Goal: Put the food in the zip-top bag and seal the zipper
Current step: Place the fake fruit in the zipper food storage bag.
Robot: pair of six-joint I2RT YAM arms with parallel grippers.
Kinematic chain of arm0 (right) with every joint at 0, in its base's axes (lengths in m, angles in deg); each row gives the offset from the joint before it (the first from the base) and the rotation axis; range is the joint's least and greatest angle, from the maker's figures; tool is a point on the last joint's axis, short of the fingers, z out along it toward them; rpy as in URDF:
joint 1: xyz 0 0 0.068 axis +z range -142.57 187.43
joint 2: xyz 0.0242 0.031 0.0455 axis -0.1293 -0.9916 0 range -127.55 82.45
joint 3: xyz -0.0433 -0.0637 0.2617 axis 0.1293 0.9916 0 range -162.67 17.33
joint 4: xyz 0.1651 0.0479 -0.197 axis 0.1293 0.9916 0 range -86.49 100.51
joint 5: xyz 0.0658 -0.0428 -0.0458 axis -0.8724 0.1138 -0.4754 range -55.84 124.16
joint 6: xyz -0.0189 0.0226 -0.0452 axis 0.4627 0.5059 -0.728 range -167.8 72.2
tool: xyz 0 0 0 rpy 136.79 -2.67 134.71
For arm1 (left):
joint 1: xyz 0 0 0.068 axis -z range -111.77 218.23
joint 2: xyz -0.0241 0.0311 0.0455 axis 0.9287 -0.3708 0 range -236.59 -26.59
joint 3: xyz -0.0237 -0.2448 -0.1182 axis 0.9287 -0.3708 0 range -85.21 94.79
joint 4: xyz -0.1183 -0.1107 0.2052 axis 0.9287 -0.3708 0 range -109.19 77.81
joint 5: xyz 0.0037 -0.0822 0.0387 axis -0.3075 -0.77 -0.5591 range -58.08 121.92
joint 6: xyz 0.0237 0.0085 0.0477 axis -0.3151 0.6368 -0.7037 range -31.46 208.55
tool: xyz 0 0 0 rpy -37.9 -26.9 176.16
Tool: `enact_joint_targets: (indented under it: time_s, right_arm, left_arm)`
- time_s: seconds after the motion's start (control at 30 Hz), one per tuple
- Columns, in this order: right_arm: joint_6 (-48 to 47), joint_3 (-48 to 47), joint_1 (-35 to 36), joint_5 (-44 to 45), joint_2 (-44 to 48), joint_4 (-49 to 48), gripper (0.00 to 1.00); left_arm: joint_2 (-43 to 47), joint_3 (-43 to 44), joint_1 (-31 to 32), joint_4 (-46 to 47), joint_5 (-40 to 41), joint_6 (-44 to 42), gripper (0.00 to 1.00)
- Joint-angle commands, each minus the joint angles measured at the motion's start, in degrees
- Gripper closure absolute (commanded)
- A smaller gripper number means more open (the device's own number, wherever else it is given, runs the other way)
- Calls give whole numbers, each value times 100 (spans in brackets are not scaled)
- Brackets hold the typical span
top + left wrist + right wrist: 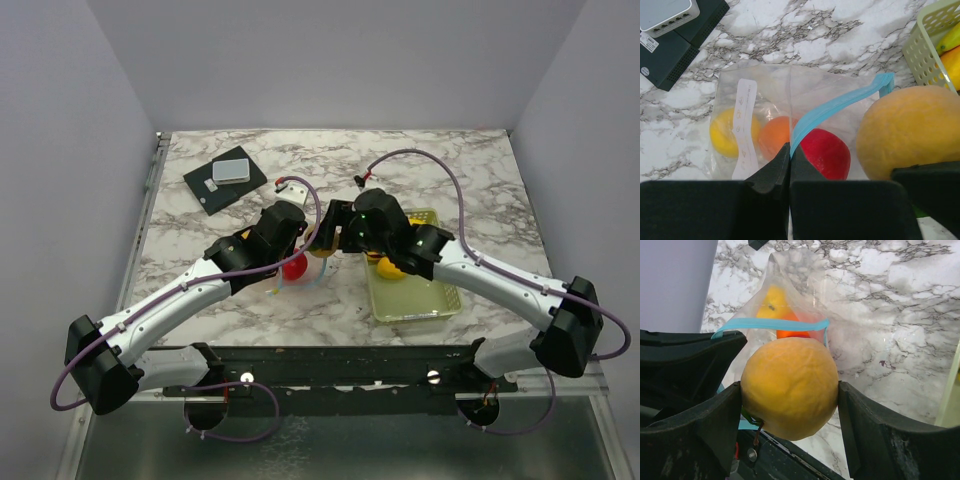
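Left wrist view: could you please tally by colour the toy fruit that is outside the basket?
Yellow fruit, in the bag: 1
Orange fruit, in the bag: 1
Red fruit, in the bag: 1
Yellow-orange fruit, in the right gripper: 1
Total: 4

I see a table (480,170) of white marble with grey veins. The bag (765,95) is clear, its zipper (840,102) light blue, and its label (746,125) white. Through the plastic show a yellow fruit (722,135), an orange ball (774,137) and a glossy red apple (827,152). A larger fruit (790,387) is matte yellow-orange. The mesh basket (447,295) is pale green. My left gripper (790,150) and right gripper (790,390) are black. The arms (170,305) are white with black joints, their cables (415,152) purple. A dark box (205,190) carries a grey device (232,168).
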Motion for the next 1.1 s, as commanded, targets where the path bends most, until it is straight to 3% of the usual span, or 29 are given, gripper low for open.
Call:
enact_joint_targets:
  time_s: [0.0,0.27,0.37,0.57,0.77,1.07]
  right_arm:
    - [-76,-230,173,152,-268,-194,75]
    - [-15,-305,406,246,-649,-193,65]
    - [-5,-343,502,286,-747,-167,55]
    - [5,-376,612,438,-738,-92,25]
    - [-12,-359,660,484,-565,-82,8]
    - [21,-295,714,576,-401,-49,5]
  left_arm:
    - [27,-47,32,77,-112,-45,100]
    - [53,-47,34,77,-97,-49,100]
    - [61,-47,30,77,-89,-44,100]
    - [78,-47,33,77,-96,-40,100]
    - [82,-47,32,77,-89,-39,100]
    - [82,-53,34,73,-85,-28,100]
